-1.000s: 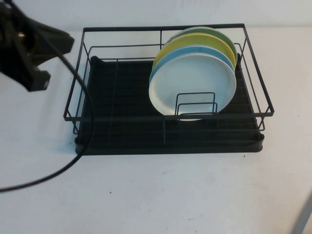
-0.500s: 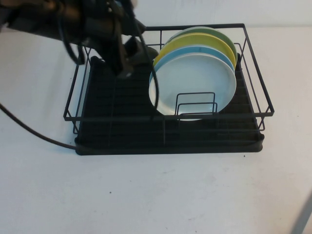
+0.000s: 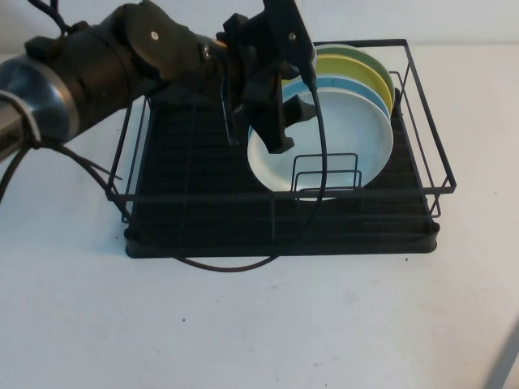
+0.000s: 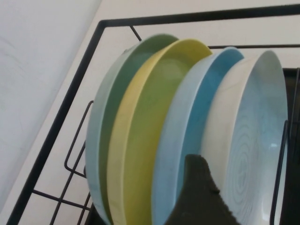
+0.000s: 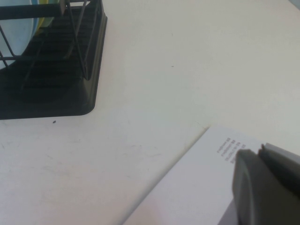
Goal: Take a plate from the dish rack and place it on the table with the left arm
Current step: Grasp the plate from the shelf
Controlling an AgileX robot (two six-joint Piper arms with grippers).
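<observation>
The left arm [image 3: 122,61] reaches over the dish rack [image 3: 280,219], its left pincer [image 3: 280,121] hanging inside the rack at the left edge of the white plate [image 3: 340,134]; that pincer is wide open. The plate stands on edge at the front of the stack, just before the light blue plate [image 4: 187,112], then the yellow plate [image 4: 140,131]. The rack's left half is free. Bare tabletop [image 3: 259,324] spreads in front. The right pincer [image 5: 265,185] rests low near the rack's corner, its spread unclear.
</observation>
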